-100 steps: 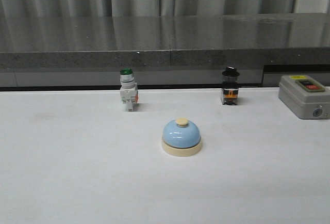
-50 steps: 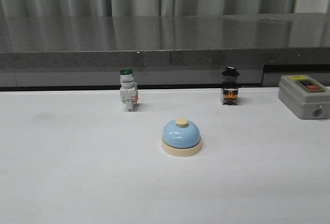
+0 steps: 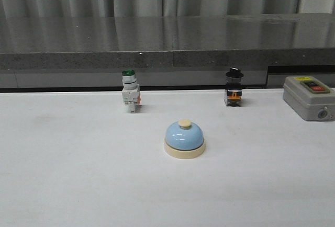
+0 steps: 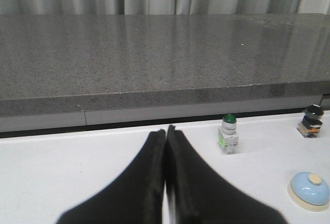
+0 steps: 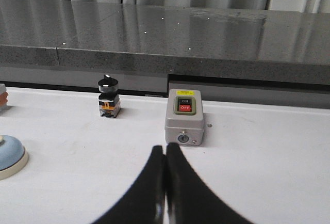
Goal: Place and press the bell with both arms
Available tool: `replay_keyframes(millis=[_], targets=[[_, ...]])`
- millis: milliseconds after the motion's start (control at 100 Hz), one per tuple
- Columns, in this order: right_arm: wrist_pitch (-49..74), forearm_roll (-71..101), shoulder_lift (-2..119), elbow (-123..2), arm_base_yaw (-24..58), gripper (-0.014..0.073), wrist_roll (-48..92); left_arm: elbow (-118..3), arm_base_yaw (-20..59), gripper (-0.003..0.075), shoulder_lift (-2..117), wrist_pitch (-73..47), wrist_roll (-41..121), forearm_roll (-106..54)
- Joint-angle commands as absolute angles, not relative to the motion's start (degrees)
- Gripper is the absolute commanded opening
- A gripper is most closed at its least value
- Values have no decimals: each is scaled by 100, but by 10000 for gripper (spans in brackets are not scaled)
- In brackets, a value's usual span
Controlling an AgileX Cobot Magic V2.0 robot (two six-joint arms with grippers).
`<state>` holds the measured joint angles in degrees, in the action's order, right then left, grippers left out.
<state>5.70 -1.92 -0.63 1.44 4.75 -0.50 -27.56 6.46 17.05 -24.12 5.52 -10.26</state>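
Note:
The light-blue dome bell (image 3: 184, 139) with cream base and cream button stands on the white table, near the middle of the front view. It also shows in the left wrist view (image 4: 309, 189) and, partly cut off, in the right wrist view (image 5: 10, 156). Neither arm appears in the front view. My left gripper (image 4: 165, 130) is shut and empty, well to the left of the bell. My right gripper (image 5: 165, 147) is shut and empty, to the right of the bell, well short of a grey box.
A green-capped white pushbutton switch (image 3: 130, 91) stands behind the bell to the left. A black-knobbed switch (image 3: 233, 88) stands behind it to the right. A grey ON/OFF switch box (image 3: 309, 97) sits at the right edge. A grey stone ledge (image 3: 167, 44) runs along the back.

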Motion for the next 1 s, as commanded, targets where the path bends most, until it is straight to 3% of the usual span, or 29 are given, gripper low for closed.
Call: replay_keyframes(millis=[0, 300, 450, 590, 990], targets=[[95, -192, -149, 68, 444, -60, 0, -2609, 628, -20, 1596, -1677, 508, -777], [95, -192, -149, 68, 444, -60, 0, -1006, 628, -20, 442, -1077, 480, -405], [95, -192, -149, 68, 444, -60, 0, -370, 628, -20, -232, -706, -454, 172], [95, -192, -149, 68, 444, -60, 0, -77, 628, -20, -193, -473, -1296, 800], [95, -192, -149, 68, 444, -60, 0, 249, 628, -20, -193, 362, -1317, 829]])
